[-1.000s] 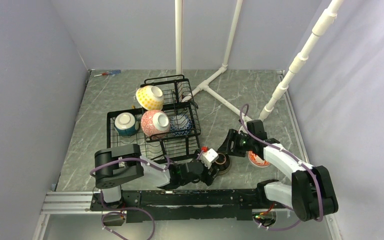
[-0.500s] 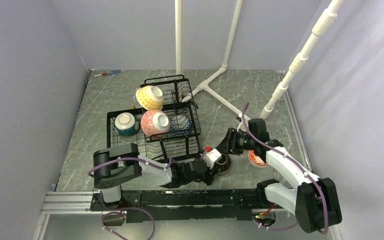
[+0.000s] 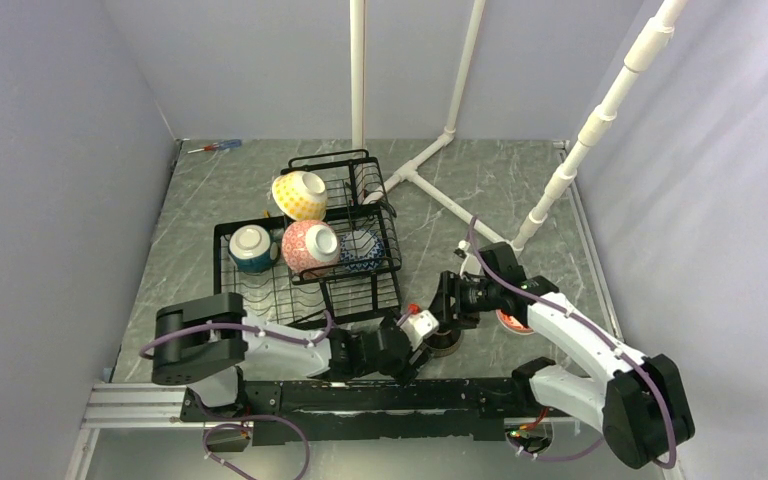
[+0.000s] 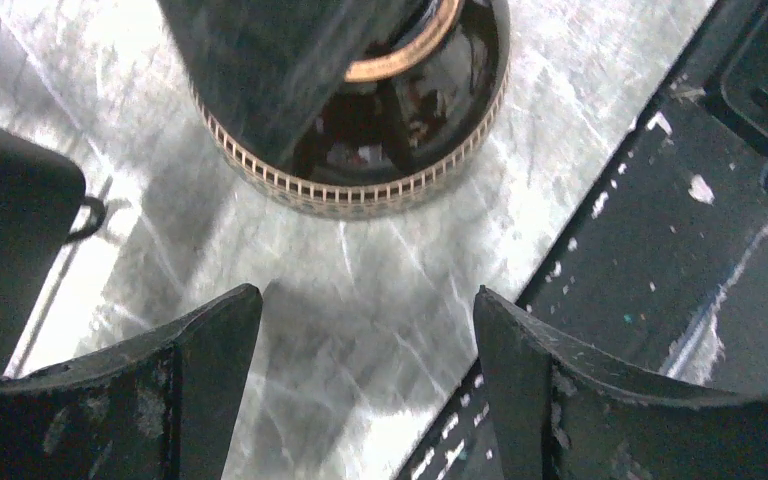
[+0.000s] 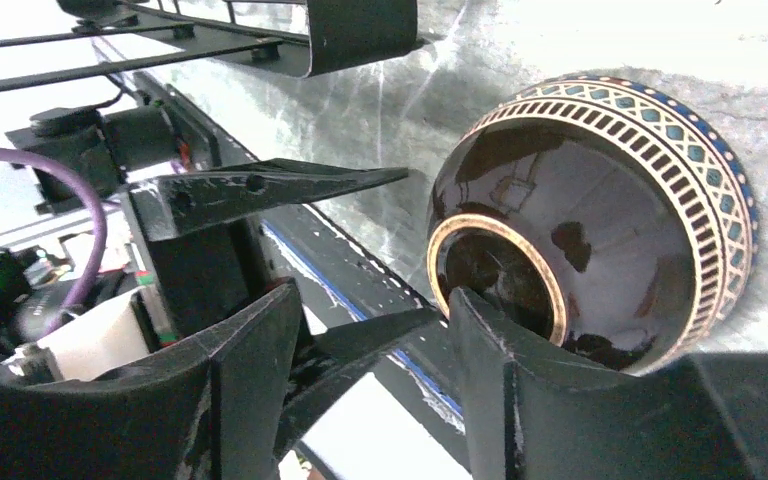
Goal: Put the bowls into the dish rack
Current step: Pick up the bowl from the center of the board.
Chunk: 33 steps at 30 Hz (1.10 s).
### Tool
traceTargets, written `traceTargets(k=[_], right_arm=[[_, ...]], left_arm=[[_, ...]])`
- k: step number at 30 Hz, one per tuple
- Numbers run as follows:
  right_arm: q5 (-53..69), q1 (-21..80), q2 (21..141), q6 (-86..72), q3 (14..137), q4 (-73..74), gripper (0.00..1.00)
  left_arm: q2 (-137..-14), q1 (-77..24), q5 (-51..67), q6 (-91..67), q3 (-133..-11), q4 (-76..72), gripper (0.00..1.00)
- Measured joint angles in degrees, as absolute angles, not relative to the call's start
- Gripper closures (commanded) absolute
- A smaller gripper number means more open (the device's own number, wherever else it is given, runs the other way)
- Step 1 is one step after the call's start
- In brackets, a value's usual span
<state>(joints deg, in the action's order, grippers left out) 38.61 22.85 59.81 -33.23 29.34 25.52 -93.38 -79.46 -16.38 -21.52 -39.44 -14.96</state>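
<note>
Marbled grey table (image 3: 520, 200). Large black wire dish rack (image 3: 290, 295) sits left of centre, with its smaller basket tier at the 12 o'clock end.

Bowls in rack:
- A yellow dotted ceramic bowl (image 3: 300, 195) is tipped on its side against the upper basket.
- Three sit in a row across the base tray. The teal-and-white bowl (image 3: 252, 247) is at 9 o'clock, the pink-red patterned bowl (image 3: 310, 247) is in the middle, and the blue-white zigzag bowl (image 3: 361, 249) is at 3 o'clock.

Bowls on table:
- A glossy dark-brown ceramic bowl with a striped rim band (image 5: 600, 220) sits upside down, foot ring up. It is at 4 o'clock of the rack, near the black front rail (image 3: 360, 400).
- A red-and-white bowl (image 3: 513, 321) sits at 3 o'clock of it, half hidden under the right arm.

Left gripper (image 4: 367, 292) is low over the table at 9 o'clock of the dark bowl. Its fingers are spread wide with only bare table between them, and it is short of the rim.

Right gripper (image 5: 375, 295) comes in from 3 o'clock, jaws apart and holding nothing. One finger lies over the bowl's foot ring; I cannot tell if it touches. The bowl sits outside the gap, not between the fingers.

A red-and-blue-handled screwdriver (image 3: 215, 146) lies at the far-left corner, well apart from the rest.
</note>
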Motion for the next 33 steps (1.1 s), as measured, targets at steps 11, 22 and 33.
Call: traceTargets(k=[11,22,33], right_arm=[[26.89,24.08,51.05,-32.73,30.72,32.64,0.22],[22.90,24.21,55.75,-35.24,31.86,29.23,0.26],[20.78,24.84,54.46,-34.00,32.21,28.42,0.21]], left_arm=[[-81.97,-81.47,-16.36,-30.11,-34.22,-8.03,0.15],[-74.67,-82.13,-15.20,-40.80,-28.60,-4.97,0.18],[-69.45,-82.13,-15.40,-47.92,-24.58,-5.17,0.19]])
